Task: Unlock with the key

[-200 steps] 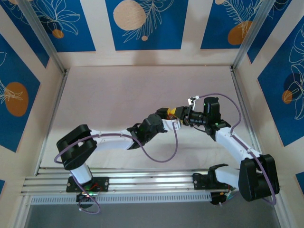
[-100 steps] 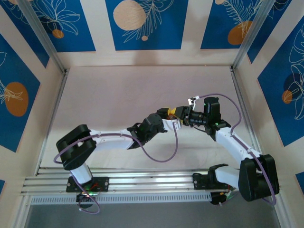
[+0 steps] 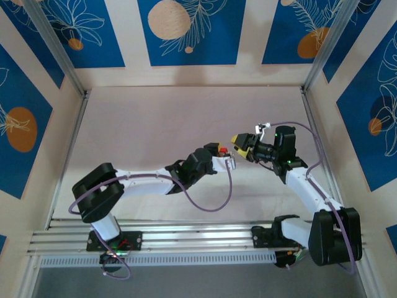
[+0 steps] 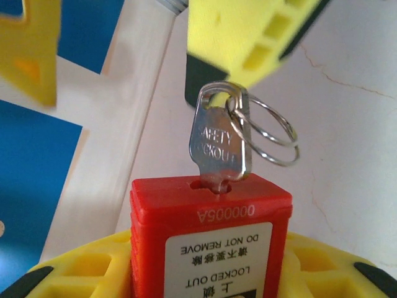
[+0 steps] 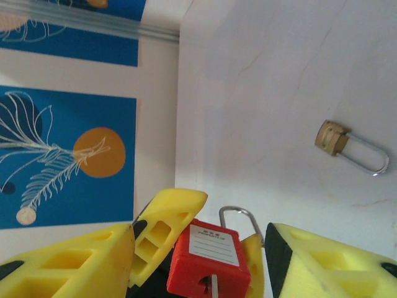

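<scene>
release: spread right gripper (image 3: pixel 239 145) now clear of flat silvery metal key (image 4: pixel 218 149), seated in red plastic padlock (image 4: pixel 211 217) pinched in left gripper (image 3: pixel 218 151); turn unconfirmed.

Right end effector (image 3: pixel 237 140) open (left (image 3: pixel 219 151) clamped)

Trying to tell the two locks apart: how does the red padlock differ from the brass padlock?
The red padlock has a white label; the brass padlock is plain metal. The red one is clamped in the left gripper with the key in it; the brass one lies alone on the table. Both have a silvery shackle.
</scene>
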You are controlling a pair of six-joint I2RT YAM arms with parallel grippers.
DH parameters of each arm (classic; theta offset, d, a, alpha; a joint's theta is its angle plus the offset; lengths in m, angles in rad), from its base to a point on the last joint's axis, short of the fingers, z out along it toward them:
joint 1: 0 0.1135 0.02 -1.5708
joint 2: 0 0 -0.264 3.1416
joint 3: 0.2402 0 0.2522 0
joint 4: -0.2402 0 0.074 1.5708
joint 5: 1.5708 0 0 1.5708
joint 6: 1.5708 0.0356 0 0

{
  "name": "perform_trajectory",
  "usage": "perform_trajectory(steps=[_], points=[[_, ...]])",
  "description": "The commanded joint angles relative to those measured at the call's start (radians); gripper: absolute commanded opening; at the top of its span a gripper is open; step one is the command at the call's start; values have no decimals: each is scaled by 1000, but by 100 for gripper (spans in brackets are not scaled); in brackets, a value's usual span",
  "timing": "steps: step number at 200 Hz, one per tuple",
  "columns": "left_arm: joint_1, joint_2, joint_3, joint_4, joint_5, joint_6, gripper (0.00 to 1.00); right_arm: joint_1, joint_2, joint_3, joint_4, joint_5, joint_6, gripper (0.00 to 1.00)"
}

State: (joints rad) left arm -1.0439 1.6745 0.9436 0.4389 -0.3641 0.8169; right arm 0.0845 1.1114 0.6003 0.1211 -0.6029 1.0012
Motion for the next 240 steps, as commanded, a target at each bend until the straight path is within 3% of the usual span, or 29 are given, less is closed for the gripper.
perform_trajectory(steps=[1,38,93,159,240], points=[[32,-65,19,-59,5,-53,41,-55,-41,18,-48,21,-21,59],[142,-96,24,-180,54,-193,43,-113,-51,-11,-30,-2,-16,60],[337,-58,51,-321,159,-448,44,-119,-36,-27,-5,-25,-28,60],[435,16,136,-446,289,-663,42,-119,-136,-122,41,173,-99,67],[449,54,150,-507,464,-790,44,-105,-117,-118,13,181,-113,67]])
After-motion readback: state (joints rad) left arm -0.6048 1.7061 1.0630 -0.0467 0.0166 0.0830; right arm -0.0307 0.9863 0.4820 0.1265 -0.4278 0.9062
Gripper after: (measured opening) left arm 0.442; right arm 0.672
